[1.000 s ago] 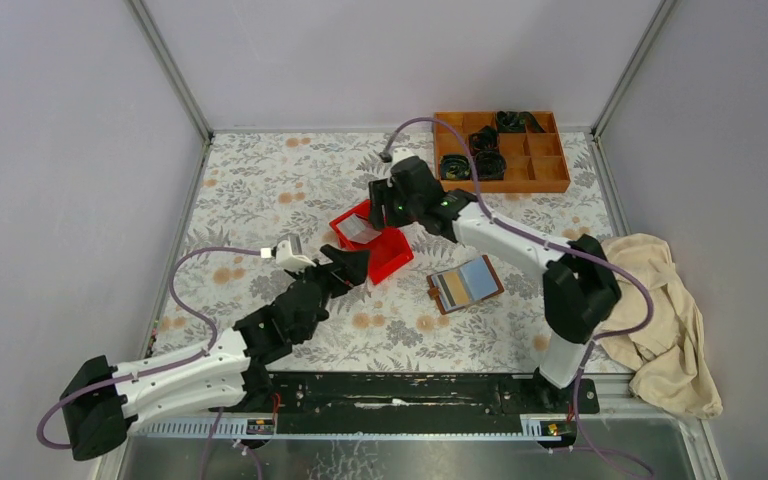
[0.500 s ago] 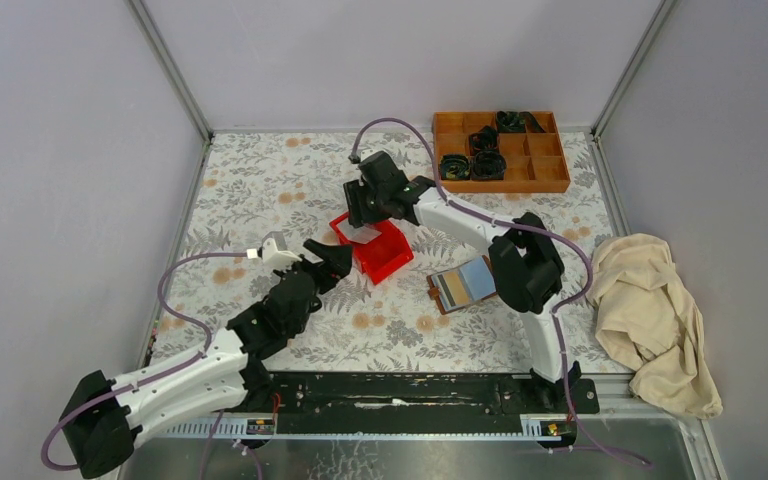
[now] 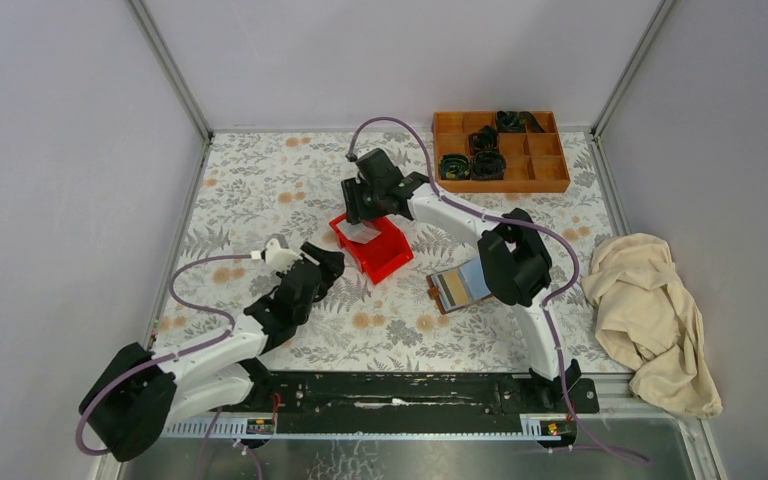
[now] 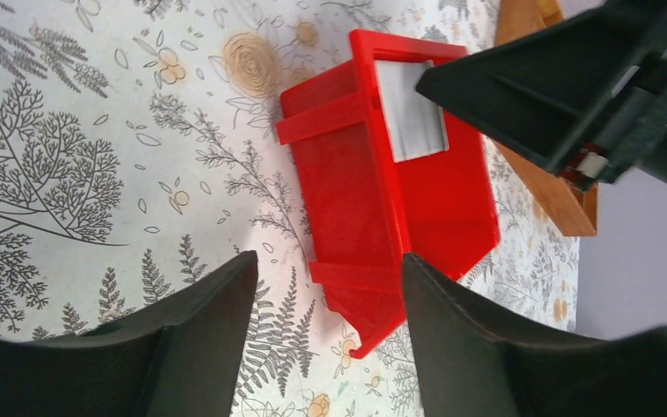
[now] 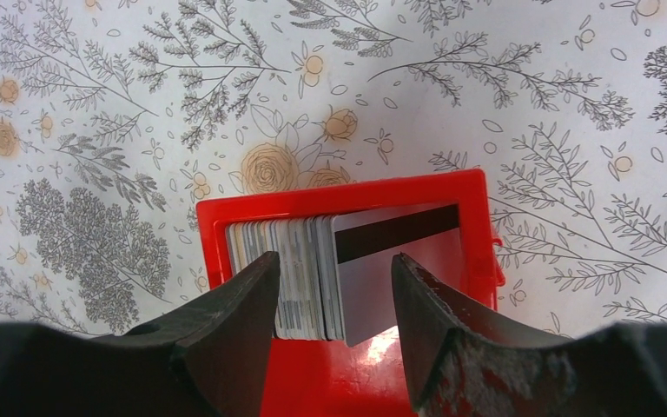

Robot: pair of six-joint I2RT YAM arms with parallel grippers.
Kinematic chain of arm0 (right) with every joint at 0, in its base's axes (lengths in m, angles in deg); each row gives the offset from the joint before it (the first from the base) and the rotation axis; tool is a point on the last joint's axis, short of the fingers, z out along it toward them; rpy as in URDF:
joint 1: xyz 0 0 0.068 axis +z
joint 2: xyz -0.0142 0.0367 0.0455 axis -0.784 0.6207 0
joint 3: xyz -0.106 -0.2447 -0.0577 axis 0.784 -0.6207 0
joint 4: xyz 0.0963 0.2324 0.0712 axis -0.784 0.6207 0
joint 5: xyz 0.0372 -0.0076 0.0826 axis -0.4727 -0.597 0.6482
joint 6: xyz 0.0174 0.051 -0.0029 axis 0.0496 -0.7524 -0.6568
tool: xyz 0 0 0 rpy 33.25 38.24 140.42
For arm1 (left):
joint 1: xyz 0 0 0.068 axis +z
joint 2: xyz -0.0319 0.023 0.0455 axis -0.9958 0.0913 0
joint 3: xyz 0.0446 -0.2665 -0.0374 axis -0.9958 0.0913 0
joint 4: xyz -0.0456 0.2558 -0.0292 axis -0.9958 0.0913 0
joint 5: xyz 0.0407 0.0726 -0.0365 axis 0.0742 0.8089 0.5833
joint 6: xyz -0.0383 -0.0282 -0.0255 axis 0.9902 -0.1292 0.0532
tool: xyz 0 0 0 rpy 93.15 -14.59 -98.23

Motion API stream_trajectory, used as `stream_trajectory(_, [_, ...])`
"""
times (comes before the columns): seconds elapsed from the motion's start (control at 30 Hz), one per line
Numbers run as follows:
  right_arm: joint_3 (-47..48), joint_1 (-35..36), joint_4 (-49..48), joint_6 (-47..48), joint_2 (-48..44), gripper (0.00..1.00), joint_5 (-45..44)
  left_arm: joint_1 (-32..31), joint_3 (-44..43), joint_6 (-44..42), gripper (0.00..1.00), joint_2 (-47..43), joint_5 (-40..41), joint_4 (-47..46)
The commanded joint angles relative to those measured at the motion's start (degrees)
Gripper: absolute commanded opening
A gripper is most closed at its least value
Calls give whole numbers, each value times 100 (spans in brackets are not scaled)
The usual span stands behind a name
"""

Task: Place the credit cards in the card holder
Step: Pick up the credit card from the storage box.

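A stack of credit cards (image 5: 313,274) stands on edge in the red bin (image 5: 347,193); the outermost card (image 5: 395,269) is pale grey with a black stripe and leans away from the stack. My right gripper (image 5: 334,295) is open just above the cards, one finger on each side, touching nothing. From above it (image 3: 360,212) hovers over the bin (image 3: 385,255). The brown card holder (image 3: 458,287) lies open on the table, right of the bin, partly under the right arm. My left gripper (image 4: 326,295) is open and empty, its jaws just left of the bin.
An orange wooden tray (image 3: 540,170) with black items stands at the back right. A crumpled beige cloth (image 3: 650,320) lies at the right edge. Purple cables loop from both arms. The floral tablecloth (image 3: 260,185) covers the table between grey walls.
My right gripper has moved left and lowered over the red bin's cards. My left arm has drawn back slightly towards the near left, its gripper still pointing at the bin.
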Motion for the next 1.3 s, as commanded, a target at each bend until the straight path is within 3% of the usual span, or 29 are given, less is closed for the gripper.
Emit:
stream_trajectory(0.0, [237, -123, 11, 19, 52, 56, 224, 227, -77, 292, 64, 543, -319, -658])
stream_trajectory(0.17, [182, -136, 12, -11, 68, 54, 359, 361, -217, 359, 56, 1153, -464, -884])
stream_trajectory(0.53, [112, -134, 65, -156, 93, 41, 621, 572, -705, 290, 55, 2299, -908, -1244])
stream_trajectory(0.9, [265, 55, 176, -196, -147, 31, 551, 652, -791, 241, 54, 2532, -1049, -1396])
stream_trajectory(1.27, [300, 160, 248, -211, -322, 27, 474, 681, -810, 201, 54, 2570, -1118, -1407])
